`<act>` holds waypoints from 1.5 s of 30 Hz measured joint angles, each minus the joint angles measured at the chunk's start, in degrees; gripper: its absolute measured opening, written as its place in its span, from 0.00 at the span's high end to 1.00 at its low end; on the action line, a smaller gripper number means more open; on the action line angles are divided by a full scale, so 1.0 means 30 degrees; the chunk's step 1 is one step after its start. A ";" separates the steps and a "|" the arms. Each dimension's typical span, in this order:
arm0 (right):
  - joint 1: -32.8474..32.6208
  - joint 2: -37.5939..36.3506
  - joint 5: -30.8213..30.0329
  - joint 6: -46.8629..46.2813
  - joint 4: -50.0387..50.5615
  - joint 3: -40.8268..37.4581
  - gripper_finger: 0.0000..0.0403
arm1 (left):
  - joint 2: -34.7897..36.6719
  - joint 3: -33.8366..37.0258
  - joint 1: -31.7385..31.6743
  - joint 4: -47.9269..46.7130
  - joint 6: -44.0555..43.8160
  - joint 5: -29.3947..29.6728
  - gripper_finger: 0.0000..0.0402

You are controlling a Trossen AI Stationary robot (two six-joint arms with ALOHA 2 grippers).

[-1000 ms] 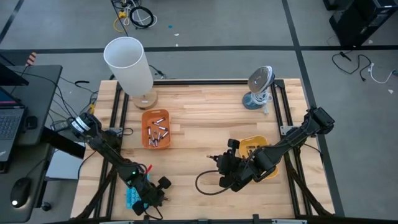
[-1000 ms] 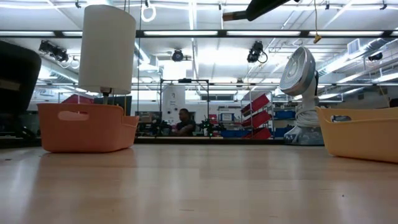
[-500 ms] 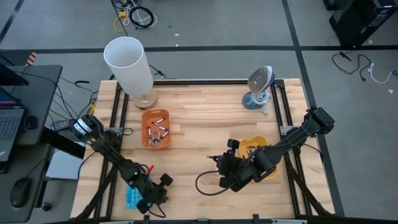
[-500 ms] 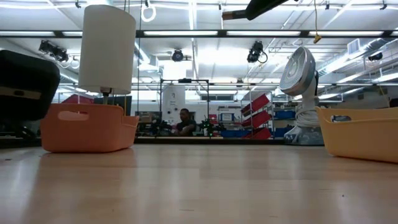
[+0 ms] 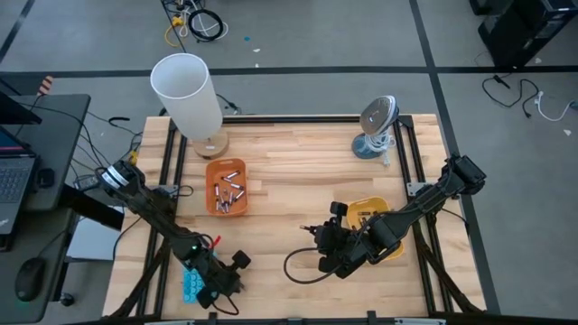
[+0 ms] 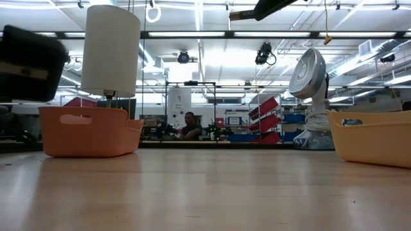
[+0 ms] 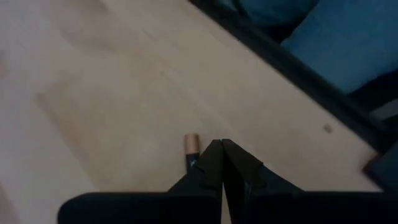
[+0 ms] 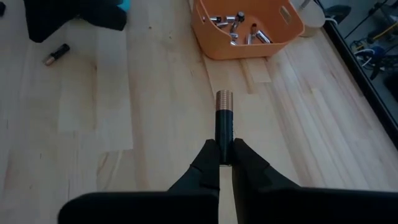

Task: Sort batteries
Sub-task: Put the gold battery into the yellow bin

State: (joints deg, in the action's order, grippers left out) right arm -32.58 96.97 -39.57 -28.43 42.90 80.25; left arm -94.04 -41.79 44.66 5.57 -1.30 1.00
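My right gripper (image 5: 318, 248) hovers over the table's near middle, shut on a black battery with a copper end (image 8: 224, 115). At the near left corner, my left gripper (image 5: 230, 282) is shut, with nothing between its fingers (image 7: 221, 148). Close beside them a second black battery (image 7: 191, 144) lies on its side on the wood (image 8: 56, 54). The orange tray (image 5: 209, 171) holds several batteries (image 8: 242, 28). The right arm partly covers the yellow tray (image 5: 368, 206). My right gripper pinches the black battery's rear end (image 8: 224, 142) between its two fingers. The battery lies along the fingers and sticks out forward past them, copper end leading. It slants down toward the table and is lifted clear of the wood.
A tall white lamp (image 5: 185, 90) stands at the far left behind the orange tray, and a small fan (image 5: 377, 126) at the far right. A blue block (image 5: 191, 287) sits at the near left edge by the left arm. Bare wood (image 5: 289, 190) lies between the trays.
My left gripper has come up a little off the table and tipped slightly at the near left corner. My right gripper has kept still with its battery.
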 joint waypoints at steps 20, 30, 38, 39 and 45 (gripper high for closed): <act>-0.0188 -0.1728 0.5705 -1.6747 1.4983 0.0003 0.97 | 0.0878 -0.0012 -0.0029 -0.2927 -0.0314 0.1493 0.90; -0.2460 -0.2711 0.6934 -2.0712 1.3241 -0.2600 0.97 | 0.2026 -0.0027 -0.0032 -0.3900 -0.0117 0.3478 0.90; -0.2646 -0.2718 0.6688 -2.6932 1.2072 -0.5545 0.97 | 0.2026 -0.0027 -0.0029 -0.3890 0.0401 0.4215 0.90; -0.2559 -0.2718 0.6852 -2.7443 1.1649 -0.5952 0.97 | 0.2026 -0.0026 -0.0036 -0.3856 0.0465 0.4260 0.90; -0.2022 -0.2703 0.7125 -2.7528 0.8486 -0.7961 0.97 | 0.2026 -0.0027 -0.0029 -0.3984 0.0737 0.4278 0.90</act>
State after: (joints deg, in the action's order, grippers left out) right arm -38.64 88.86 -18.20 -111.02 68.36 56.37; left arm -87.96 -41.87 44.58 -6.38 0.91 13.84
